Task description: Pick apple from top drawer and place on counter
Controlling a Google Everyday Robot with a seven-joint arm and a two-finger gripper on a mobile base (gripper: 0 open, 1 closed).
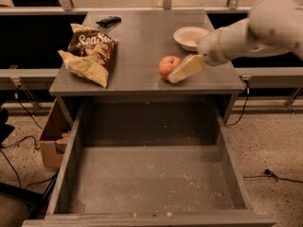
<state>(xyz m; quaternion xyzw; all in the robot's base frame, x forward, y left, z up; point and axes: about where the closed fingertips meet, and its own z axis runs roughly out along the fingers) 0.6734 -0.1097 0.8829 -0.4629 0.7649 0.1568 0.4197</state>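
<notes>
The apple (167, 65), red with yellowish patches, rests on the counter (142, 39) near its front right. My gripper (176, 73) comes in from the right, low over the counter and open. Its cream near finger (187, 68) lies against the apple's right side, and the far finger is hidden. The top drawer (151, 183) is pulled fully out below the counter. Its grey floor holds only crumbs.
A brown chip bag (90, 51) lies on the counter's left side. A white bowl (189, 36) stands at the back right, just behind my arm. A black object (108, 21) lies at the back left. A cardboard box (51, 137) and cables sit on the floor to the left.
</notes>
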